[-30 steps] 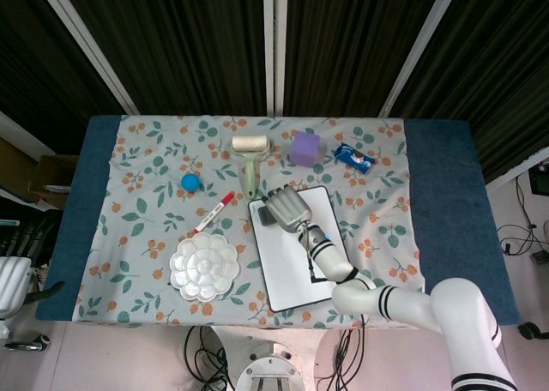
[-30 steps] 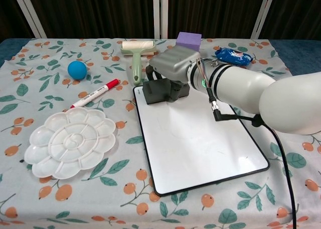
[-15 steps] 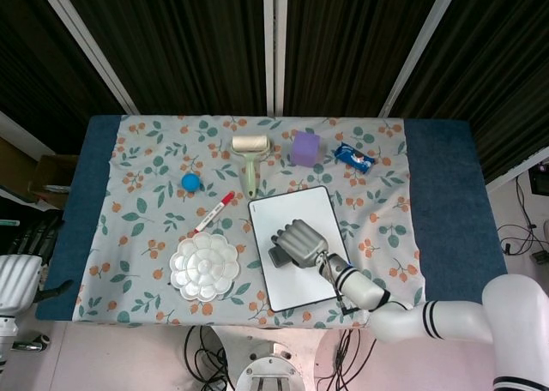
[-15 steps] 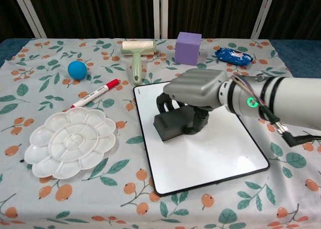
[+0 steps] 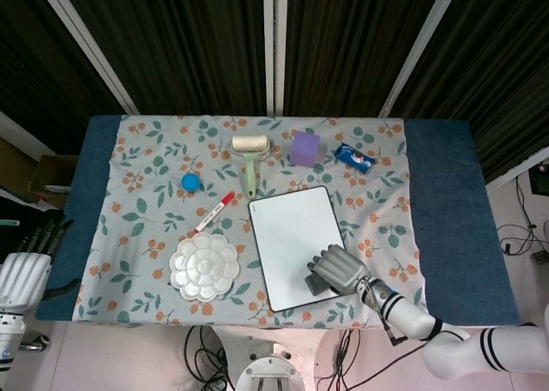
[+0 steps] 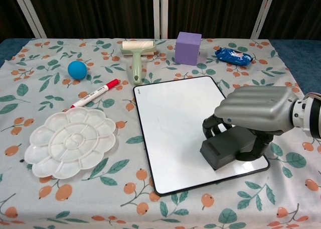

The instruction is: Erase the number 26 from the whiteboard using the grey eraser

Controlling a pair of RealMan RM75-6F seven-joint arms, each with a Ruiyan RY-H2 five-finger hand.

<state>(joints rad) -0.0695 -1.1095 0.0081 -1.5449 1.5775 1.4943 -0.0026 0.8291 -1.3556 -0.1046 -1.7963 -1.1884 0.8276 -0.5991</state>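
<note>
— What does the head view show?

— The whiteboard [image 5: 296, 245] lies on the flowered tablecloth [image 5: 137, 155], toward the near edge of the tabletop and a little right of the middle. The right hand [image 5: 337, 269] sits over the board's near right corner, fingers curled down around the grey eraser [image 5: 316, 283], which rests on the board surface. The board face looks blank; no number can be made out.

— And the left hand?

— The left hand [image 5: 24, 271] is off the tabletop, past its near left corner. Its fingers are stretched out and apart, with nothing in them.

— What else is on the cloth?

— A white flower-shaped palette [image 5: 203, 266] just left of the board, a red marker [image 5: 214, 211] beyond it, a blue ball [image 5: 190, 182] further left, a lint roller [image 5: 250, 155] near the far edge, then a purple cube [image 5: 305, 147] and a blue packet [image 5: 354, 157] to its right.

— Now the chest view?

— The right hand [image 6: 256, 111] comes in from the right edge and grips the grey eraser [image 6: 228, 147] from above, fingers wrapped down its sides. The eraser lies flat on the whiteboard [image 6: 175, 118], in the near right corner, close to the dark rim. The palette [image 6: 70, 141], marker [image 6: 95, 93], ball [image 6: 77, 69], roller [image 6: 137, 55], cube [image 6: 188, 40] and packet [image 6: 233, 55] lie around the board. The left hand does not show here.
</note>
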